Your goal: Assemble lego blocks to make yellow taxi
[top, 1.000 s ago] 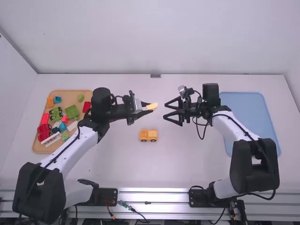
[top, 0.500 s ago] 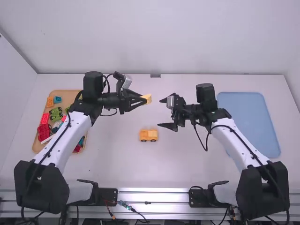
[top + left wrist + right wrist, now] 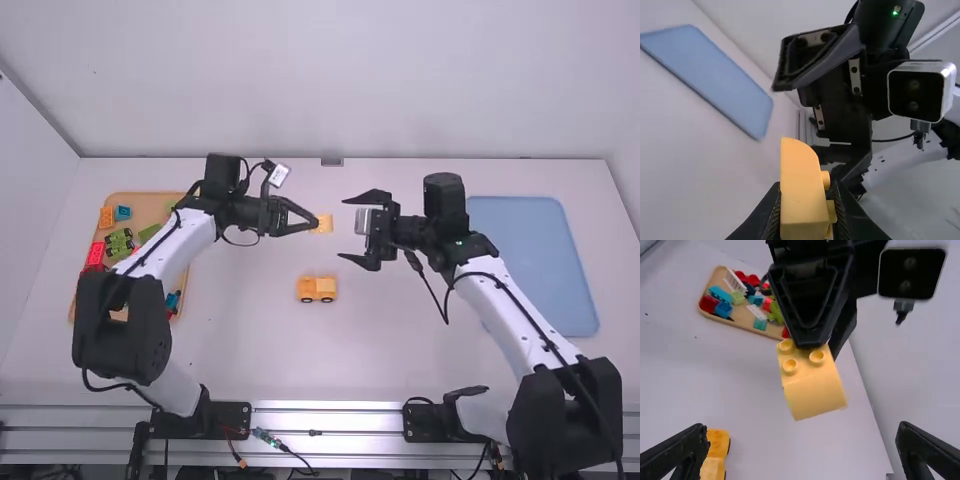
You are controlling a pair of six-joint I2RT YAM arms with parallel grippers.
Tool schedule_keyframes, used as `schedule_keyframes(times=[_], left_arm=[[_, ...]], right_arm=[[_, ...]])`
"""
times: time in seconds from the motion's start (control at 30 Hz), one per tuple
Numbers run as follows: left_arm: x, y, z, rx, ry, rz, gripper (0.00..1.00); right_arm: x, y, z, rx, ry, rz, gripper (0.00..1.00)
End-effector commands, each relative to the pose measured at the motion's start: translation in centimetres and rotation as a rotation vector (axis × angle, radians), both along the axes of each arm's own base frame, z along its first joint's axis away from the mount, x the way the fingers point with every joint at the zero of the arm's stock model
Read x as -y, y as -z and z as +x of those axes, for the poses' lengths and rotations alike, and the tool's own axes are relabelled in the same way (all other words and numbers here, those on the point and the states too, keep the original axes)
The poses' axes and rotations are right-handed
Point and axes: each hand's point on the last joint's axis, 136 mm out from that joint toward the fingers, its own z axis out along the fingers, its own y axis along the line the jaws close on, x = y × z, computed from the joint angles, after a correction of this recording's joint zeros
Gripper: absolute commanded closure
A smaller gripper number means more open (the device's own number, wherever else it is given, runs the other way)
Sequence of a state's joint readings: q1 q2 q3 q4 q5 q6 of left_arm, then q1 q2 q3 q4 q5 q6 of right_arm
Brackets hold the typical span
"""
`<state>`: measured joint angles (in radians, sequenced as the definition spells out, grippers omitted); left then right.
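Brick (image 3: pixel 801 192), curved and yellow, is sitting pinched in the left gripper (image 3: pixel 314 225), likely handling light and stiff; its flat sides are probably suiting the wide-spread right gripper (image 3: pixel 343 229). Wheeled yellow base (image 3: pixel 317 290) is standing on the desk (image 3: pixel 250 340).

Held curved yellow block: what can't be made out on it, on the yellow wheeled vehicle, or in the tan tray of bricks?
- Curved yellow block, right wrist view: any stud behind the left gripper's fingers.
- Yellow wheeled vehicle, right wrist view: cut off by the bottom edge.
- Tan tray, high view: bricks under the left arm.
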<state>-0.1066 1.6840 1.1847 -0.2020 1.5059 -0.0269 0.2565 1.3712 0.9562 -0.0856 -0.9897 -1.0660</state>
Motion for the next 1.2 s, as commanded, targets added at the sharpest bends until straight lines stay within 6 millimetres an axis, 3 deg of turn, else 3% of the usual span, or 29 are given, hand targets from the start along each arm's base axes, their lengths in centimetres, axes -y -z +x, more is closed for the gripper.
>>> schedule_keyframes(times=[0.0,0.27,0.37,0.53,0.73,0.77,0.83,1.17], left_arm=[[-0.1,-0.8,-0.6,-0.031,0.042,-0.044,0.98],[0.6,-0.3,-1.2,-0.078,0.062,-0.039,0.98],[1.2,-0.1,-1.7,-0.091,0.081,-0.037,0.98],[1.4,-0.1,-1.9,-0.098,0.088,-0.037,0.98],[1.4,0.1,-2.2,-0.124,0.089,-0.033,0.98],[1.5,0.1,-2.3,-0.126,0.093,-0.033,0.98],[1.5,0.1,-2.3,-0.126,0.092,-0.033,0.98],[1.5,0.1,-2.3,-0.133,0.093,-0.032,0.98]], right_arm=[[-0.2,-1.6,-0.9,0.078,-0.065,0.030,0.01],[-1.8,-1.4,-2.3,0.123,-0.133,0.018,0.00],[-2.2,-1.5,-2.6,0.133,-0.152,0.022,0.05],[-2.3,-1.4,-2.6,0.132,-0.151,0.020,0.19],[-1.7,-1.4,-2.1,0.131,-0.131,0.019,0.27],[-1.6,-1.4,-2.0,0.122,-0.124,0.021,0.34],[-1.5,-1.4,-2.0,0.119,-0.123,0.020,0.40],[-1.5,-1.2,-2.0,0.111,-0.120,0.015,0.41]])
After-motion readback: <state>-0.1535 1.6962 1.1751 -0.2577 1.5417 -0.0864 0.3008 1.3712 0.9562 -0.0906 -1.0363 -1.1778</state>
